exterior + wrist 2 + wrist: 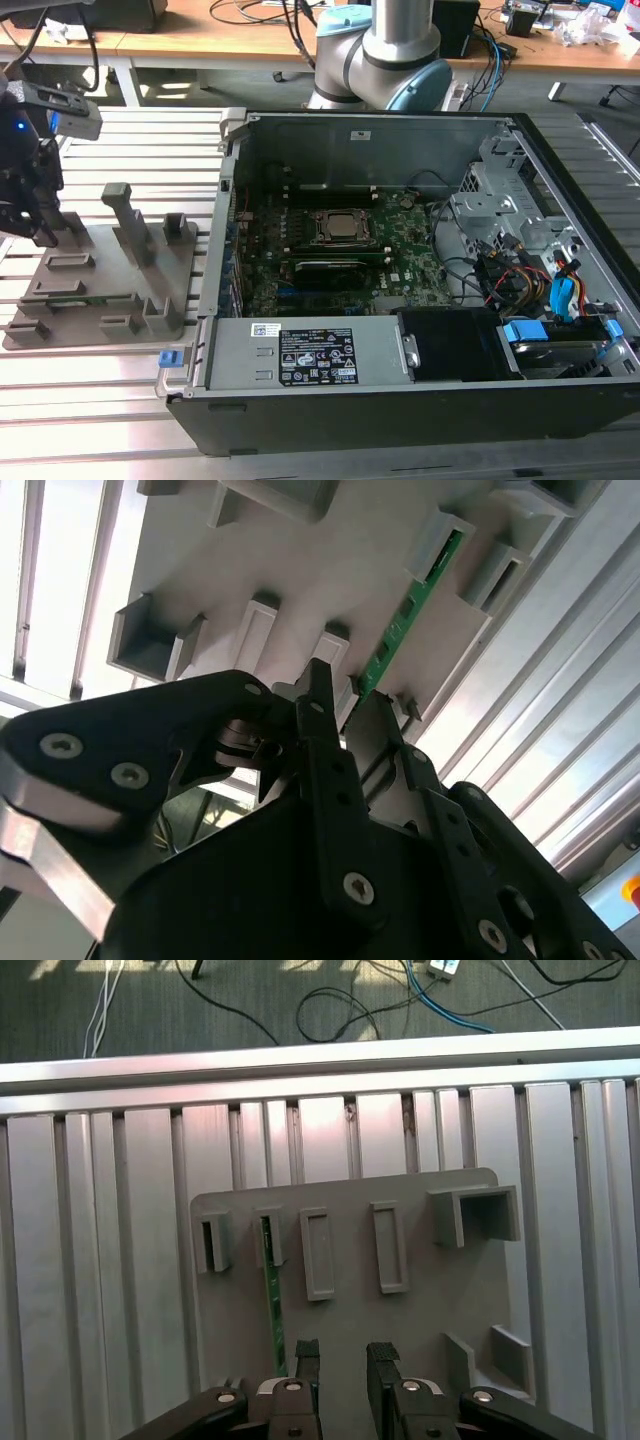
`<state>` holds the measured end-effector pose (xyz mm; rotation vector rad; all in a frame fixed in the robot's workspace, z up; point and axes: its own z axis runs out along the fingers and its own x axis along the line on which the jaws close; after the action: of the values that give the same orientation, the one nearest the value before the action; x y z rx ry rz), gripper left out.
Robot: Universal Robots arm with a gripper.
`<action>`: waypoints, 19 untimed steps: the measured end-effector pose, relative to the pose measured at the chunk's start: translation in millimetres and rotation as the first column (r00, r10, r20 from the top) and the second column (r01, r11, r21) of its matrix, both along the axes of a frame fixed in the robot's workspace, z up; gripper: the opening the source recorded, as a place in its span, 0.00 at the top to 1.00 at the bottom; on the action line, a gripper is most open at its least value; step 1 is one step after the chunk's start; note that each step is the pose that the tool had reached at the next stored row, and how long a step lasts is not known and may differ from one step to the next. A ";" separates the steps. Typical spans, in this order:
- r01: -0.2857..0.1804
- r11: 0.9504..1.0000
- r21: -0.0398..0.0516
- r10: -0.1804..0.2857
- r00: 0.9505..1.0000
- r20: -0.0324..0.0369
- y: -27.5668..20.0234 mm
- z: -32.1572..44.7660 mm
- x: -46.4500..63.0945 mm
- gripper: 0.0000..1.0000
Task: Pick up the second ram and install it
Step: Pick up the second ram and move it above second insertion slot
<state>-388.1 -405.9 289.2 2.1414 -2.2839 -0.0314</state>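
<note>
Jaws stand apart and hold nothing; bare grey plastic shows in the gap between the two black fingers (306, 1362) (both wrist views agree on this). They hang low over the grey holder tray (440, 1310), close to one of its edges.

The second ram (272, 1295), a thin green stick, stands on edge on the tray, with its far end seated in a small upright pocket. In the first wrist view its near end runs up just beside one finger, outside the gap and not clasped. I cannot tell whether it touches that finger.

Next to the ram's pocket the tray carries a row of similar rectangular pockets (318, 1253), and further along a larger open-sided box (478, 1215).

The tray lies flat on a slatted aluminium surface (110, 400). In the exterior view the arm's dark head (22, 160) hangs over the tray's end towards the exterior view's left.

Just beside the tray, on the exterior view's right, an open computer case (350, 420) lies on its side on the same surface. Inside it are the large green motherboard (405, 270) and a metal CPU socket frame (335, 228) (the ram is nowhere near these, being on the tray).

The arm's grey and pale blue base (385, 50) rises behind the case, well apart from the tray. Beyond the surface's far rail, loose cables (350, 1005) trail across the floor.
</note>
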 end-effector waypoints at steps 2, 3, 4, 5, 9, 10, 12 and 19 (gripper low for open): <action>0.000 1.000 0.000 0.000 1.000 0.000 0.0 -1.6 0.0 0.67; 0.000 1.000 0.000 0.000 1.000 0.000 0.0 -2.1 0.0 0.67; 0.000 1.000 0.000 0.000 1.000 0.000 0.0 -3.5 0.0 0.67; 0.000 1.000 0.000 0.000 1.000 0.000 0.0 -4.3 0.0 0.67; 0.000 1.000 0.000 0.000 1.000 0.000 0.0 -9.1 0.0 0.67; 0.000 1.000 0.000 0.000 1.000 0.000 0.0 -10.7 0.0 0.67; 0.000 1.000 0.000 0.000 1.000 0.000 0.0 -13.1 0.0 0.67; 0.000 1.000 0.000 0.000 1.000 0.000 0.0 -22.6 0.0 0.67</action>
<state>-388.1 -405.9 266.6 2.1413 -2.2839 -0.0313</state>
